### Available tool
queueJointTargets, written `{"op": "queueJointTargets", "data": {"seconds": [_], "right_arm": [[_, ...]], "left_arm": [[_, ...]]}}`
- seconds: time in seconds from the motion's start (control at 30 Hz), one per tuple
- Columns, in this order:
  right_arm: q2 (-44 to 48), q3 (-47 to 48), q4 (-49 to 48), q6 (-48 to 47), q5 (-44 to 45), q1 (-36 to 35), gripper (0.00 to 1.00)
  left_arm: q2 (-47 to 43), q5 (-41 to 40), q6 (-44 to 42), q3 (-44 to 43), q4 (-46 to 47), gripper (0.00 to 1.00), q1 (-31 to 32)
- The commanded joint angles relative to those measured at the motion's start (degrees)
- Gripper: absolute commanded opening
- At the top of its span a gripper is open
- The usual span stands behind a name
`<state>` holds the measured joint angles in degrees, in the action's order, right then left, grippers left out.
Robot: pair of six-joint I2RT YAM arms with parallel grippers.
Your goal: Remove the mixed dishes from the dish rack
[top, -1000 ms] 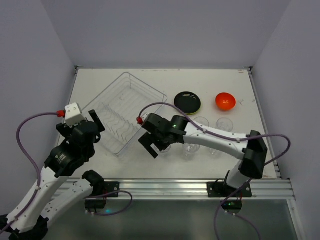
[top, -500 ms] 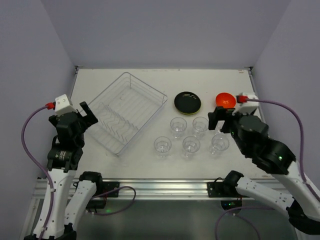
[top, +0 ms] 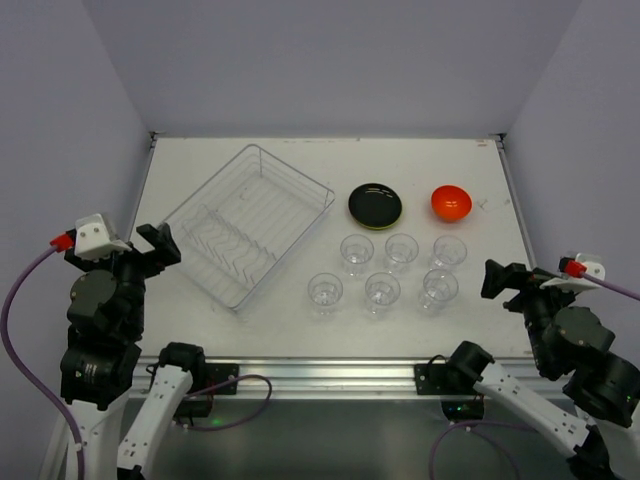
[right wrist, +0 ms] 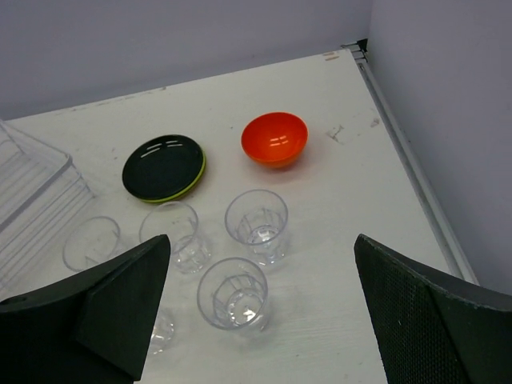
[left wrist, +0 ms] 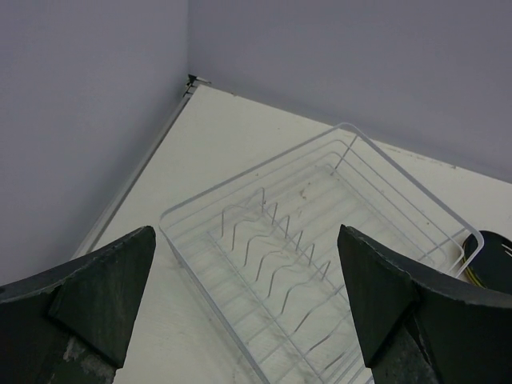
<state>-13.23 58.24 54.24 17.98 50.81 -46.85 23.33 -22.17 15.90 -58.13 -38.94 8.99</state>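
The dish rack [top: 245, 225] is a silvery wire basket at the left of the table, with nothing in it; it also fills the left wrist view [left wrist: 320, 264]. The black plate [top: 375, 204] lies on the lime-green plate [right wrist: 189, 187], whose rim alone shows. The orange-red bowl [top: 451, 203] sits to their right. Several clear cups [top: 381, 292] stand upright in two rows in front of them. My left gripper [top: 140, 250] is open and empty, near the rack's left corner. My right gripper [top: 515, 285] is open and empty, right of the cups.
The table [top: 300, 330] is white, with a raised metal rail along its left and right edges and purple walls on three sides. The cups stand close together, about a cup's width apart. In the right wrist view the nearest cup [right wrist: 232, 292] is between my fingers' line of sight.
The right arm has drawn back from the front-left cup beside the rack to the table's right front. The left arm has pulled back and left from the rack. The dishes have not moved.
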Motion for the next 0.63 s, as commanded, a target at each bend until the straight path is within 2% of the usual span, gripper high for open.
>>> {"op": "queueJointTargets", "data": {"seconds": [0.0, 0.37, 0.6], "right_arm": [[1.54, -1.11, 3.15, 1.79, 4.13, -0.08, 0.99], [2.34, -1.2, 4.13, 3.3, 3.16, -0.17, 0.99], [1.37, -1.37, 5.26, 5.14, 6.94, -0.17, 0.99]], "left_arm": [[-1.7, -0.94, -1.84, 2.48, -1.76, 1.0, 0.67], [-1.1, -5.51, -1.66, 2.4, -0.88, 1.0, 3.13], [-1.27, -5.69, -1.4, 2.58, -0.44, 1.0, 3.05]]}}
